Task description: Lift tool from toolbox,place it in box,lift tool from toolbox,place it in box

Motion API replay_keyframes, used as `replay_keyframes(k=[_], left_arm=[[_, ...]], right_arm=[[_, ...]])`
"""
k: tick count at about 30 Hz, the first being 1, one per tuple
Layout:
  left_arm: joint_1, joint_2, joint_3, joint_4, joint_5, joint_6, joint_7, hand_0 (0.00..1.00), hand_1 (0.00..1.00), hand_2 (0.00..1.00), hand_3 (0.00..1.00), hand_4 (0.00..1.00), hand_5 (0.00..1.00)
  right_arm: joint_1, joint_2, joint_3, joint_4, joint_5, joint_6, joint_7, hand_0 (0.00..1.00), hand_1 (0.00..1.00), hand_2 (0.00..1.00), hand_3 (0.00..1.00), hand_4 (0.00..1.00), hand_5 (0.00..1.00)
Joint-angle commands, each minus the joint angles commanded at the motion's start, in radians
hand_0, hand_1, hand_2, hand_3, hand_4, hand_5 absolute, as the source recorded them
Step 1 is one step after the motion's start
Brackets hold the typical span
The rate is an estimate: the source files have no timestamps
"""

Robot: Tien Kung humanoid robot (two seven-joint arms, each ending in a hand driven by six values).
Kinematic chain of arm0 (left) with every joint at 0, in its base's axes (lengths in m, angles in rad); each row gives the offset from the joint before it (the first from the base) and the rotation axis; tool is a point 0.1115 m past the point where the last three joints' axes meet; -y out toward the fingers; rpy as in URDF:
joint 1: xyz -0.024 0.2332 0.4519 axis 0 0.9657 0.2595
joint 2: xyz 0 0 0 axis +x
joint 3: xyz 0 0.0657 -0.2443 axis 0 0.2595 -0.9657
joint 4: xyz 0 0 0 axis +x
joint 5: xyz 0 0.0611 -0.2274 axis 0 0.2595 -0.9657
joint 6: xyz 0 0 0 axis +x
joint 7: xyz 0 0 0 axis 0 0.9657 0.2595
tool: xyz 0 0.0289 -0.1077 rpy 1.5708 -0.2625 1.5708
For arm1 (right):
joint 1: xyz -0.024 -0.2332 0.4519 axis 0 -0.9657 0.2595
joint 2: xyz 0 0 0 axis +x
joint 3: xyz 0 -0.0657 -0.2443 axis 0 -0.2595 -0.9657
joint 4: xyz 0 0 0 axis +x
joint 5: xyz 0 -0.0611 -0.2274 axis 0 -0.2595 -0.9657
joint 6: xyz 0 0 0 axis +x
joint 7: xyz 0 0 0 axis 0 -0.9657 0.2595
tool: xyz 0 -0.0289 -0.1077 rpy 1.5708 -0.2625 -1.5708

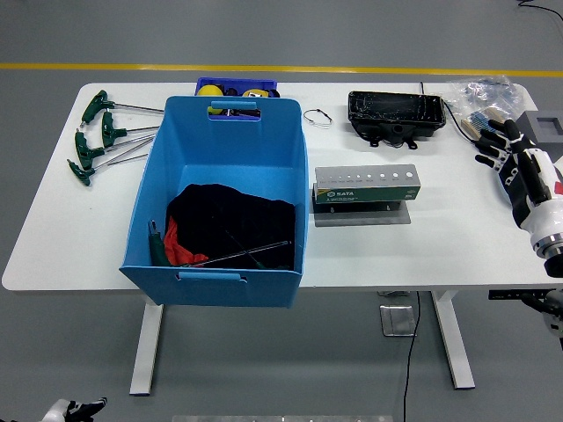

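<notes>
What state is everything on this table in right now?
Blue box: open, cloth and tools inside.
Tool holder: slots empty.
Black tray: upright, looks empty.
T-handle tools: lying loose left of box.
Right hand: fingers spread, holding nothing.

Bright, even overhead light, with no hard glare on the white table (70, 237) and only a soft shadow thrown on the grey floor beneath it. Sharp across the middle, down to the print on the grey tool case (367, 185); darker inside the blue box (167, 167), where the black cloth (230, 224) swallows detail. Slightly soft at the right edge, around the right hand (515, 158).
</notes>
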State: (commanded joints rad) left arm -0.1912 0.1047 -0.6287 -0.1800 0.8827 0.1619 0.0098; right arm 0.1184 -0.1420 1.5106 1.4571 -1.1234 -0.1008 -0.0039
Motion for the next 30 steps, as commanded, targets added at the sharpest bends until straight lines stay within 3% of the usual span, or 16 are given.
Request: replay_keyframes(k=[6, 14, 21, 27, 30], left_arm=[[0.000, -0.001, -0.006, 0.000, -0.005, -0.001, 0.000, 0.723, 0.718, 0.702, 0.669, 0.691, 0.624], [-0.002, -0.003, -0.035, 0.000, 0.016, 0.002, 0.003, 0.723, 0.719, 0.702, 0.669, 0.689, 0.622], [-0.003, 0.001, -0.007, 0.000, -0.014, 0.000, -0.002, 0.721, 0.717, 0.702, 0.668, 0.690, 0.624], [0.027, -0.001, 0.000, 0.000, -0.090, 0.028, -0.037, 0.723, 0.716, 0.702, 0.668, 0.689, 0.622], [0.049, -0.009, -0.048, 0.000, -0.091, 0.041, -0.046, 0.742, 0.744, 0.720, 0.667, 0.688, 0.621]], right_arm=[[0.006, 0.003, 0.030, 0.015, -0.027, 0.044, -0.070, 0.770, 0.710, 0.769, 0.769, 0.998, 0.916], [0.019, 0.012, 0.014, 0.001, 0.023, 0.044, 0.003, 0.769, 0.723, 0.778, 0.776, 0.998, 0.920], [0.022, 0.013, 0.004, 0.002, 0.038, 0.039, 0.035, 0.775, 0.727, 0.783, 0.780, 0.998, 0.921], [0.021, 0.017, -0.008, -0.002, 0.030, 0.033, 0.031, 0.774, 0.725, 0.782, 0.784, 0.998, 0.921], [0.016, 0.016, -0.013, -0.004, 0.026, 0.028, 0.026, 0.774, 0.723, 0.781, 0.780, 0.998, 0.923]])
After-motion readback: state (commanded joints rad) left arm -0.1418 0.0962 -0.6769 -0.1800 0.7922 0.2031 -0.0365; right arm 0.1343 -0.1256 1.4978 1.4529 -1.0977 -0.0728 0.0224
